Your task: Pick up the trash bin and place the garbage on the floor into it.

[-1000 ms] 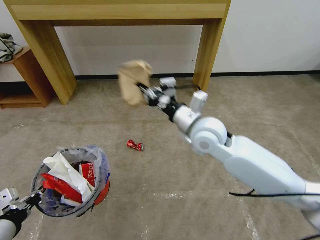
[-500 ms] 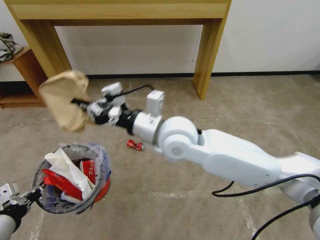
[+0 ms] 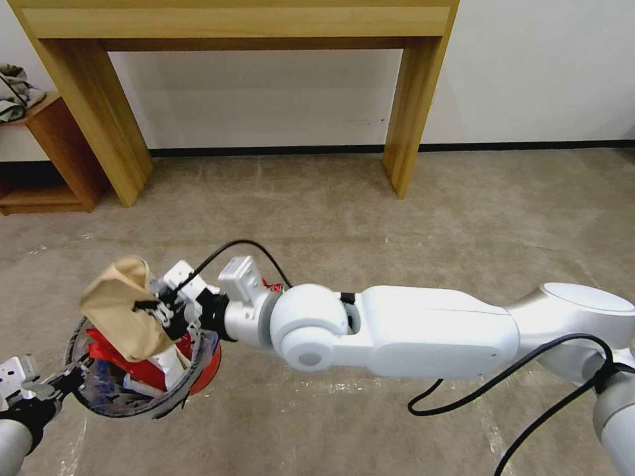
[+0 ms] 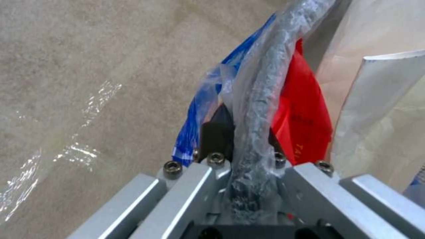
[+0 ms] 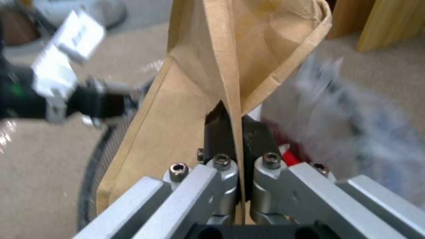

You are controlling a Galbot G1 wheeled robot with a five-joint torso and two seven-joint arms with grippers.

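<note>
Right gripper: the right gripper (image 3: 153,311) is clenched on a crumpled tan paper packet (image 3: 122,307); in the right wrist view its dark pads (image 5: 217,132) pinch a fold of the paper (image 5: 208,83) with no gap between them.
Packet: it hangs just above the open mouth of the small round trash bin with red base, dark mesh sides and clear blue-printed liner (image 3: 205,360), covering the far part of the rim.
Left gripper: the left gripper (image 3: 63,387) grasps the bin's near rim; in the left wrist view the bag-wrapped rim (image 4: 261,99) runs between its closed fingers (image 4: 217,132).
Bin contents: red snack wrappers (image 3: 119,360) and white tissue (image 3: 170,363) lie inside, under the packet.
Can: a crushed red can (image 3: 272,285) lies on the floor beyond the bin, mostly hidden behind the right arm.
Floor: beige-grey short-pile carpet (image 3: 397,225) with pale tape marks.
Room: a light wooden counter (image 3: 410,106) stands beyond the bin against a white wall (image 3: 529,73).
</note>
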